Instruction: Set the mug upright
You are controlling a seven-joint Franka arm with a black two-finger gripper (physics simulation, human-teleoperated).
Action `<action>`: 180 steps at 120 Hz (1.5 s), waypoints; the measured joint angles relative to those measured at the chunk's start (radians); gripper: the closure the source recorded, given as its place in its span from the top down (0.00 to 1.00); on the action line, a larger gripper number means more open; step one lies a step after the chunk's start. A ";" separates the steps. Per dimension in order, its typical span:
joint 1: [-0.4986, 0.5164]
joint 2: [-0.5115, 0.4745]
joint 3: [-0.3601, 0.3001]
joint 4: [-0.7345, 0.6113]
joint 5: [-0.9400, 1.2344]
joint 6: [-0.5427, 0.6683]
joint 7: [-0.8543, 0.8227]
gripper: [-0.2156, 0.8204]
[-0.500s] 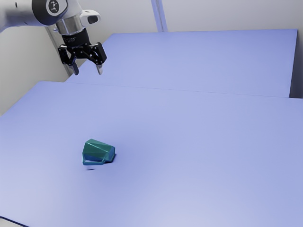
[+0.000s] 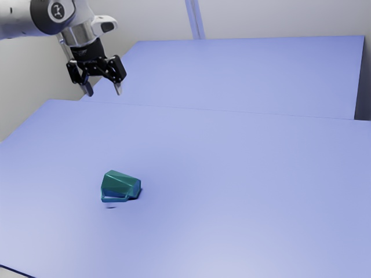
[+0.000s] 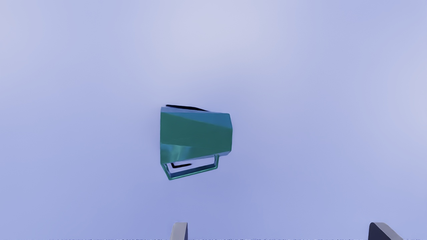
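Note:
My gripper hangs high above the table in the exterior view's upper left, open and holding nothing. Below it, toward the front of that view, a green-teal mug lies on its side on the table. In the wrist view the mug shows its faceted side, with its squared handle lying out to one side, nearest my fingers. My gripper has its two tips wide apart there, with bare table between them. The inside of the mug is hidden.
The blue-violet table spreads all around the mug. Behind it in the exterior view stands another flat surface of the same colour, by a pale wall. A dark line crosses the lower left corner.
My hand has moved slightly toward the exterior view's left and a little lower. The mug lies just where it was.

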 joint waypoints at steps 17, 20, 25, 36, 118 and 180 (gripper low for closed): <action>0.064 -0.024 0.008 -0.053 -0.053 0.020 0.016 0.78; 0.086 -0.027 0.008 -0.059 -0.063 0.024 0.020 0.78; 0.123 -0.029 0.010 -0.072 -0.077 0.034 0.029 0.78; 0.174 -0.031 0.025 -0.104 -0.101 0.062 0.050 0.78; 0.309 -0.044 0.143 -0.509 -0.529 0.360 0.468 0.77; 0.356 -0.021 0.174 -0.716 -0.805 0.448 0.821 0.77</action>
